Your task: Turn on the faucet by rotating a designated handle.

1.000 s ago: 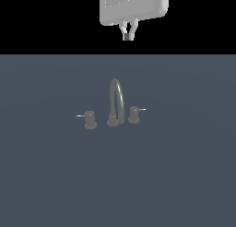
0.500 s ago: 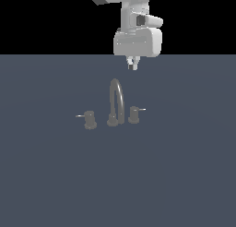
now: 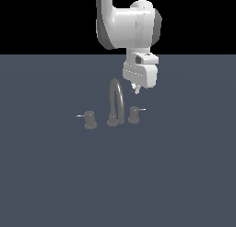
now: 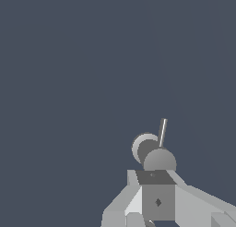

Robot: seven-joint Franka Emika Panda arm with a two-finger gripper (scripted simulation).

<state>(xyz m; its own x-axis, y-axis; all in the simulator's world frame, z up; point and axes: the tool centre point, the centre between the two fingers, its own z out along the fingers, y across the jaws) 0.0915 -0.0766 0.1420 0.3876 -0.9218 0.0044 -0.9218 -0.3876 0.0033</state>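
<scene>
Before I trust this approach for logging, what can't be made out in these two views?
- Gripper jaws: too small in the exterior view, cut off by the edge in the wrist view.
- Gap between gripper and handle: neither view settles it.
- Spout and second knob: outside the wrist view.

Faucet (image 3: 116, 104): one; arched spout: one
Knobs: two; the handle (image 3: 134, 114) and its twin knob (image 3: 90, 120)
Lever pins: two
Gripper (image 3: 136, 88): one

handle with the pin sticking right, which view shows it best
The exterior view: the handle shows whole from the side beside the spout, pin pointing to that view's right. The wrist view shows its top, pin and part of its base, close, partly behind the jaws.
</scene>
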